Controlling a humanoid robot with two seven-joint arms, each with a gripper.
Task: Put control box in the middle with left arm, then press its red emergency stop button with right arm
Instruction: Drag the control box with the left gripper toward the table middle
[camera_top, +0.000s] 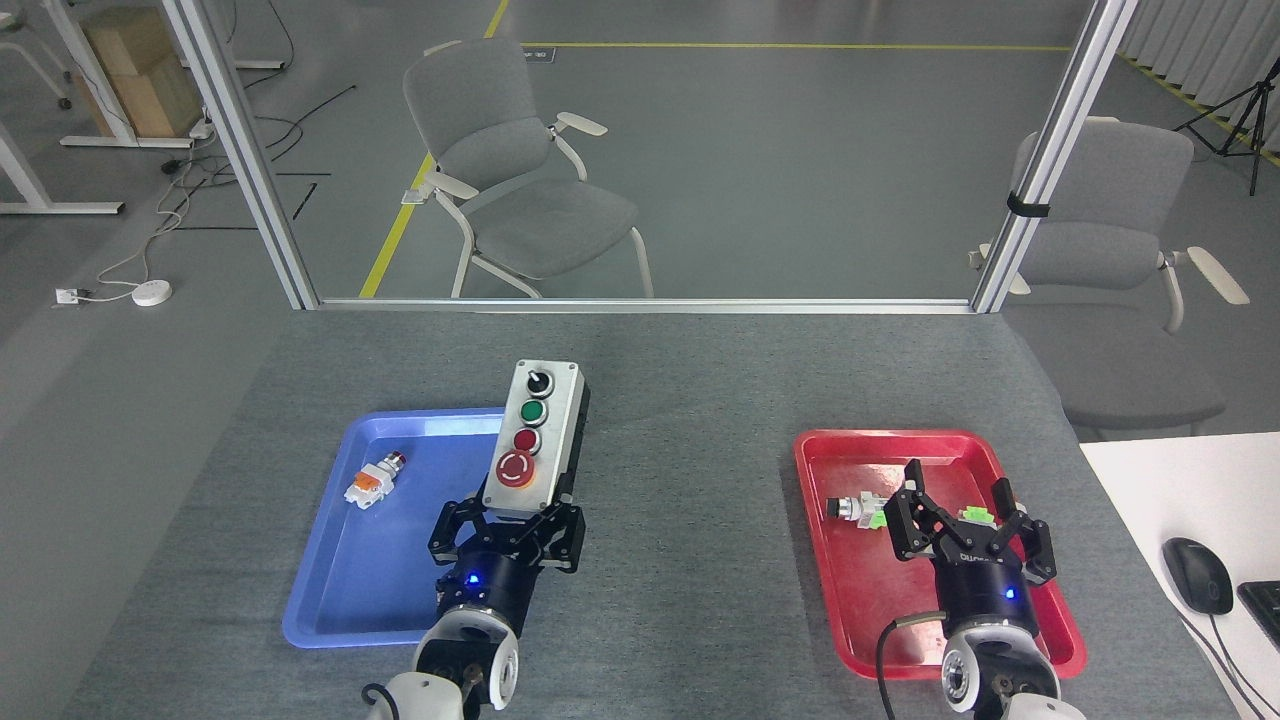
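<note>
The light-grey control box (532, 434) hangs lifted over the right edge of the blue tray (340, 560), its near end held by my left gripper (508, 520), which is shut on it. Its top shows a black knob, a green button, a small red button and the large red emergency stop button (515, 468) nearest the gripper. The bare grey middle of the table (680, 470) lies just to the box's right. My right gripper (965, 515) stands open over the red tray (850, 600), holding nothing.
A small white-orange switch (372, 481) lies in the blue tray. Small green and grey parts (858, 510) lie in the red tray beside my right gripper. A white desk with a mouse (1196, 573) is at the far right. Chairs stand beyond the table's far edge.
</note>
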